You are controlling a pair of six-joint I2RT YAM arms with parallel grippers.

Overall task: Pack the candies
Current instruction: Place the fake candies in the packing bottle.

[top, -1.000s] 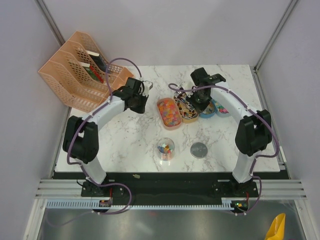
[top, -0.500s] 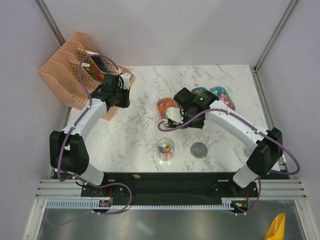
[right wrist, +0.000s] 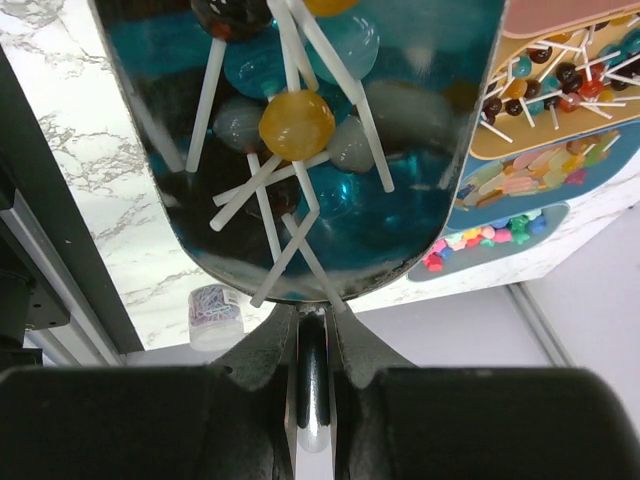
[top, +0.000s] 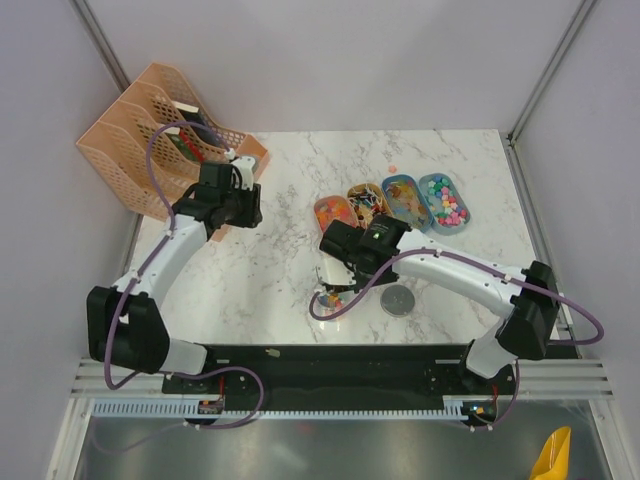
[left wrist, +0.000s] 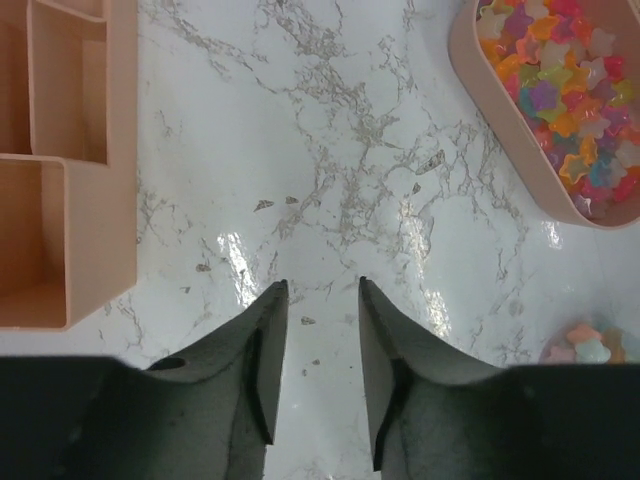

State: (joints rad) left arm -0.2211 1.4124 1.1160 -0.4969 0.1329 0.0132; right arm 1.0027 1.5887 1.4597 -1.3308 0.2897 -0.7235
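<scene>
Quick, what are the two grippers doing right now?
Left gripper: open, holding nothing.
Right gripper: closed on the handle of a metal scoop.

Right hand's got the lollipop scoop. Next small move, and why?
Probably tip the metal scoop gently toward the clear jar: the right hand is shut on its handle, loose lollipops lie inside, and the jar sits beside it, lid lying apart.

White marble table — plain grey walls
</scene>
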